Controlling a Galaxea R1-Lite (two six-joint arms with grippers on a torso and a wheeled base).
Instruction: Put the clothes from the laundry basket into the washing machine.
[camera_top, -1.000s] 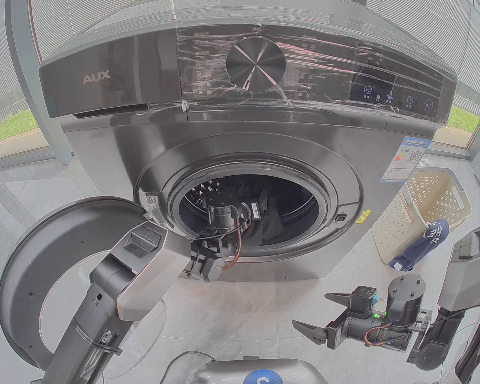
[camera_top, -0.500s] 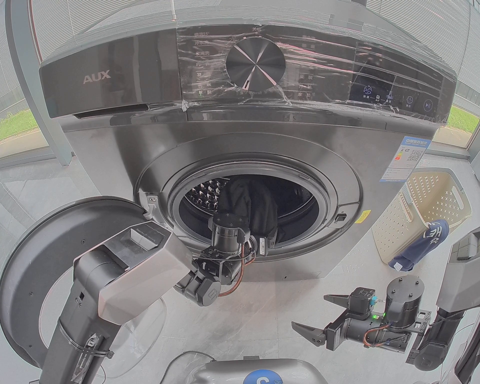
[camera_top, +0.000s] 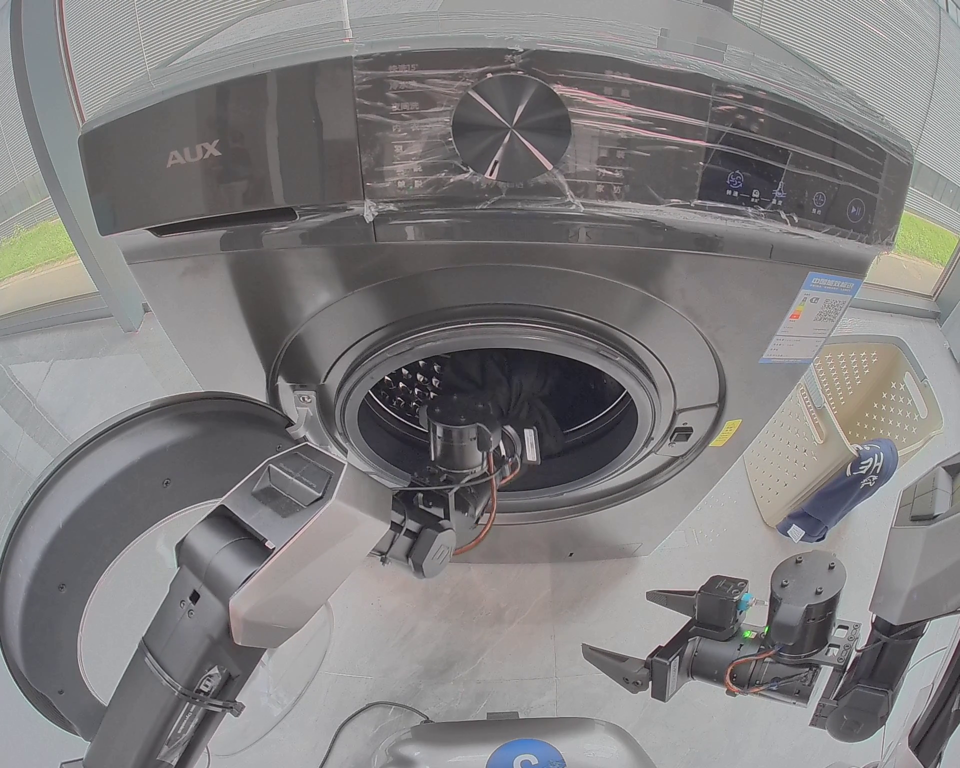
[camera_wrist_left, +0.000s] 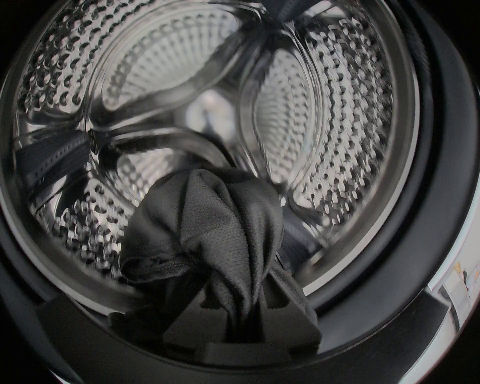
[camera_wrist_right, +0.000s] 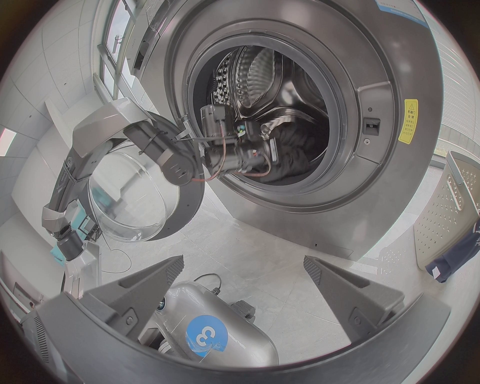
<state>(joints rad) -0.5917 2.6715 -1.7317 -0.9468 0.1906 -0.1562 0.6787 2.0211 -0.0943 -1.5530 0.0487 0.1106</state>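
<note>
The dark grey, metallic front-loading washing machine (camera_top: 600, 290) is standing straight ahead of the robot. Its round door (camera_top: 80, 520), with a clear bowl-shaped window, is hanging wide open on the robot's left. The left arm is reaching into the round opening, and the left end effector (camera_wrist_left: 235, 305) is sitting just inside the rubber seal, at the mouth of the perforated steel drum (camera_wrist_left: 350, 100). Its fingers are pinching together on a black mesh-fabric garment (camera_wrist_left: 210, 230), with the cloth bunching into a twisted knot between them and rising above them. In the head view the garment is showing as a dark bundle inside the opening, just beyond the wrist. Whether any part of it is touching the drum wall cannot be told.

The right end effector (camera_top: 618, 625) is hovering low over the pale tiled floor (camera_top: 480, 620), in front of the machine and on the robot's right, well apart from the opening. Its two dark fingers are spreading wide and are gripping nothing.

A cream-coloured perforated plastic laundry basket (camera_top: 880, 385) is standing on the floor just beside the machine's right side. A navy blue garment with a white print (camera_top: 850, 485) is draping over its near rim and hanging down outside it toward the floor. The basket's perforated inner walls are showing bare above that garment.
</note>
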